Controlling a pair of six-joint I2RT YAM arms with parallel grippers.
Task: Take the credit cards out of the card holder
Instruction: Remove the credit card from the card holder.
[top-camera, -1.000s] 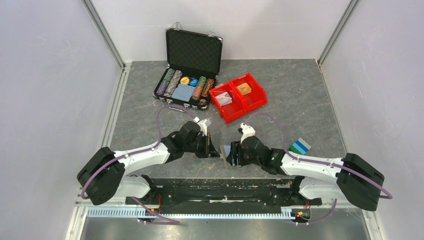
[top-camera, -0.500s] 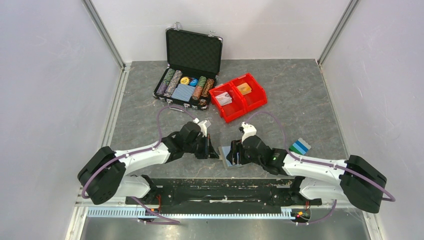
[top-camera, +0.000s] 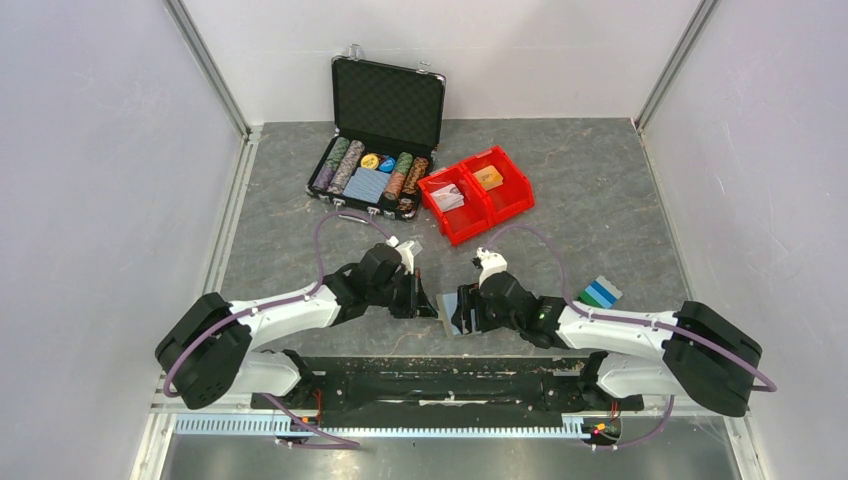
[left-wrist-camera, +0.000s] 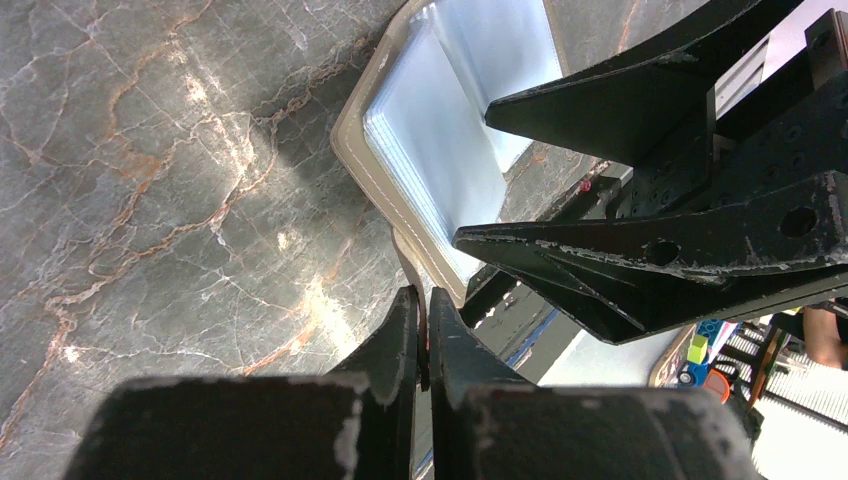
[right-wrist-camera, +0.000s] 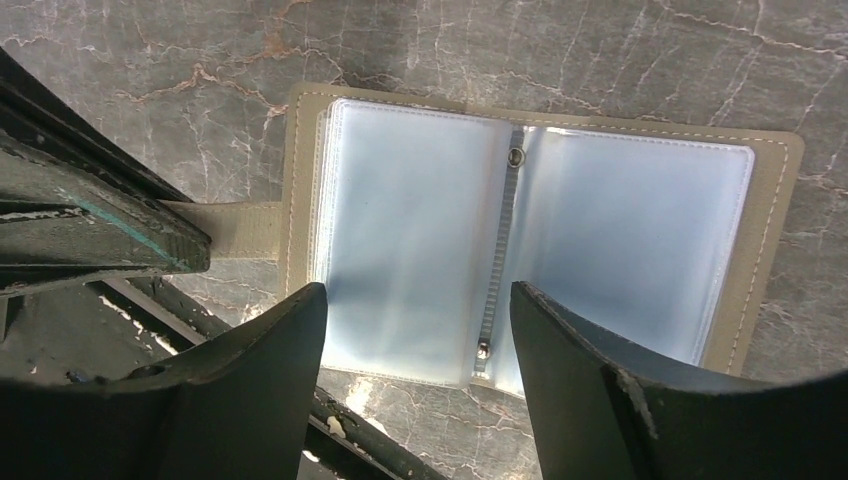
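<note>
I am looking down on a grey marbled table (top-camera: 620, 180) with my two arms reaching in from its near edge and meeting close to the middle of that edge. The card holder (right-wrist-camera: 640, 230) lies there between them, spread open like a little book: a grey-beige stitched cover, clear pale sleeves inside and a metal spine down the centre. A strap (right-wrist-camera: 235, 230) runs out from its side edge. My left gripper (left-wrist-camera: 421, 300) has its two black fingers pinched tight together on that strap, so it has hold of the card holder by the strap alone. My right gripper (right-wrist-camera: 418, 295) stands with its jaws wide apart above the open sleeves, gripping nothing; I cannot tell whether its tips touch the plastic. The credit cards (top-camera: 600, 292), a small fanned stack showing blue and teal-green, lie on the table near its right edge, just beyond my right forearm and well apart from the holder. Towards the far edge sit an open black poker-chip case (top-camera: 385, 100) and, beside it, two red bins (top-camera: 478, 195).
</note>
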